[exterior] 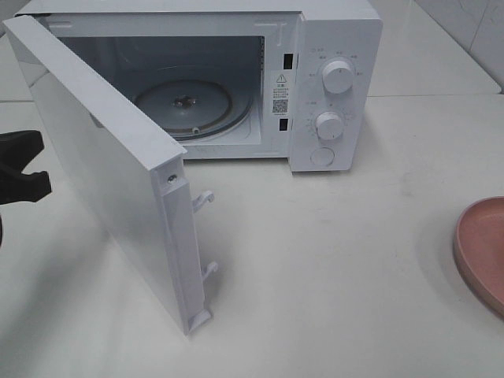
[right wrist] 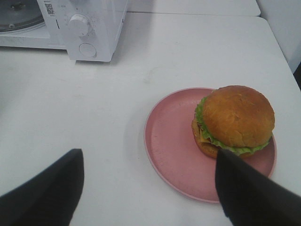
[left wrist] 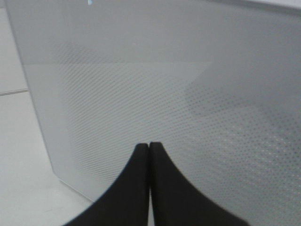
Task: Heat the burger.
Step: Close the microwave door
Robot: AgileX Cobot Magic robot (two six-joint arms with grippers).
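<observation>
The burger point(right wrist: 237, 117), with a golden-brown bun and a green lettuce edge, sits on the far side of a pink plate point(right wrist: 174, 146) in the right wrist view. My right gripper point(right wrist: 148, 155) is open and empty above the plate's near edge, one finger on each side. In the high view only the plate's rim point(exterior: 482, 252) shows at the right edge; the burger and right gripper are out of view there. My left gripper point(left wrist: 149, 144) is shut and empty, close to the outer face of the open microwave door point(left wrist: 164, 84). It shows at the far left of the high view point(exterior: 31, 165).
The white microwave point(exterior: 335, 87) stands at the back with its door point(exterior: 118, 173) swung wide toward the front left. Its glass turntable point(exterior: 185, 106) is bare. Two knobs and a button are on its right panel. The microwave's corner also shows in the right wrist view point(right wrist: 89, 23).
</observation>
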